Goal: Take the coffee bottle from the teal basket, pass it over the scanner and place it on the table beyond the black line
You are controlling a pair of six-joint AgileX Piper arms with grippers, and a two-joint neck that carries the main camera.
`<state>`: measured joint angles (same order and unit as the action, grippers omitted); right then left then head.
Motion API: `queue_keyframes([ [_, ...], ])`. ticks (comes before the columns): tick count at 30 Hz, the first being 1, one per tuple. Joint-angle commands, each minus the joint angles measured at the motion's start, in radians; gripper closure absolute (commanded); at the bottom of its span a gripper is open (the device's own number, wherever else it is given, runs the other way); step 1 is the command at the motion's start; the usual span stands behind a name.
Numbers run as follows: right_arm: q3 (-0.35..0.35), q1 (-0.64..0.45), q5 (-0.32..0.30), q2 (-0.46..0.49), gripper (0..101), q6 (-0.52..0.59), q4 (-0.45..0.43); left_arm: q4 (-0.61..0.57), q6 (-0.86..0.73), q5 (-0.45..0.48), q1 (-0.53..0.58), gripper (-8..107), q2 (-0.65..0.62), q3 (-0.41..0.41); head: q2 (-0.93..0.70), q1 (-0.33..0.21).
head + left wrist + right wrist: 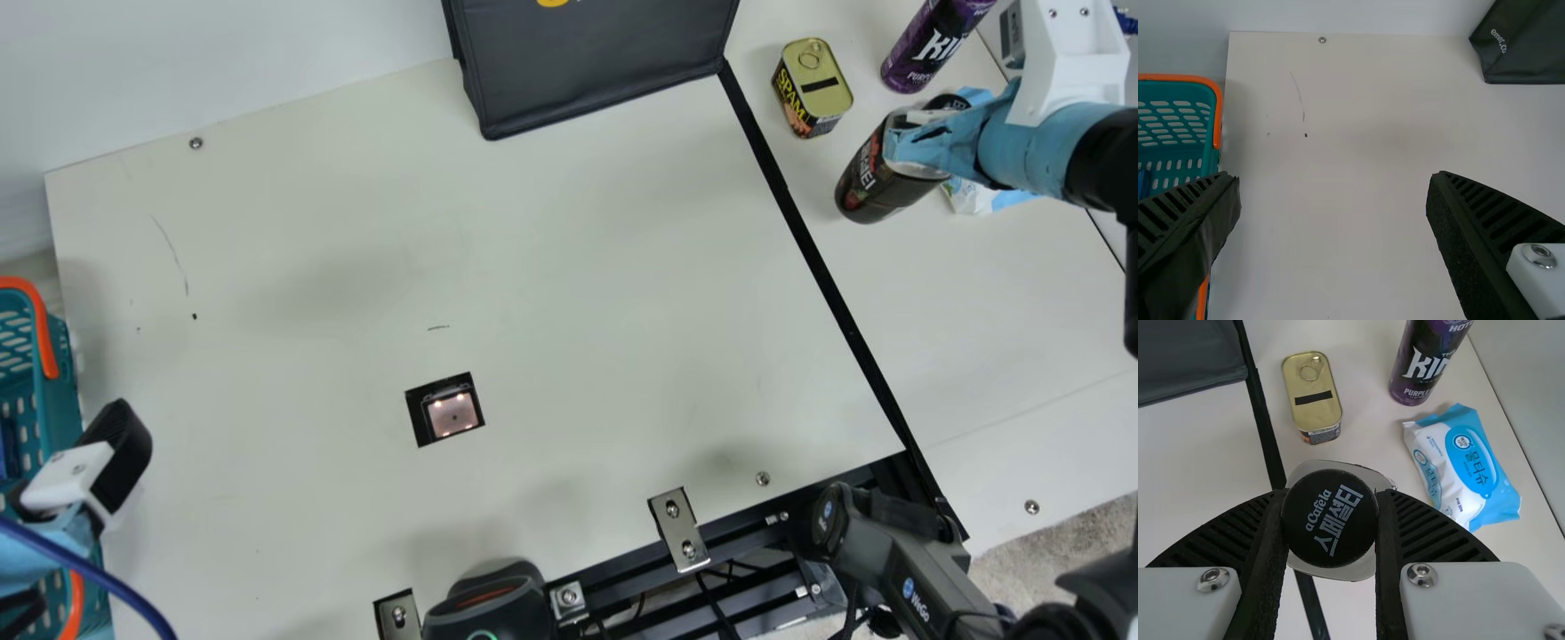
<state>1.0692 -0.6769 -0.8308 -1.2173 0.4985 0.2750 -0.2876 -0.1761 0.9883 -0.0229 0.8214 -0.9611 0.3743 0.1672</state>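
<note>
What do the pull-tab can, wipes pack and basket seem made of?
The pull-tab can looks metal, from its golden sheen and ring. The wipes pack looks like glossy plastic film, with wrinkled ends. The teal basket is probably smooth moulded plastic, evenly slotted.

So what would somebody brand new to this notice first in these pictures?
Probably the dark coffee bottle, held at its black cap by the right gripper beyond the black line. Next might be the teal basket with its orange handle at the main view's left edge, then the small glowing scanner window in the cream table.
</note>
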Motion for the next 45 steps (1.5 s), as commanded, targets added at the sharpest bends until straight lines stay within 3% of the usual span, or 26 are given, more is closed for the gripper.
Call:
queue_keyframes([
  [1, 0.002, -0.011, 0.009, -0.014, 101, 0.039, 0.010, 0.000, 0.000, 0.000, 0.000, 9, 0.000, 0.000, 0.002, -0.029],
  [22, -0.014, -0.016, 0.114, -0.130, 101, 0.161, 0.078, 0.000, 0.000, 0.000, 0.000, 9, 0.000, 0.000, 0.002, -0.029],
  [45, -0.025, -0.012, 0.139, -0.162, 25, 0.169, 0.069, 0.000, 0.000, 0.000, 0.000, 9, 0.000, 0.000, 0.002, -0.029],
])
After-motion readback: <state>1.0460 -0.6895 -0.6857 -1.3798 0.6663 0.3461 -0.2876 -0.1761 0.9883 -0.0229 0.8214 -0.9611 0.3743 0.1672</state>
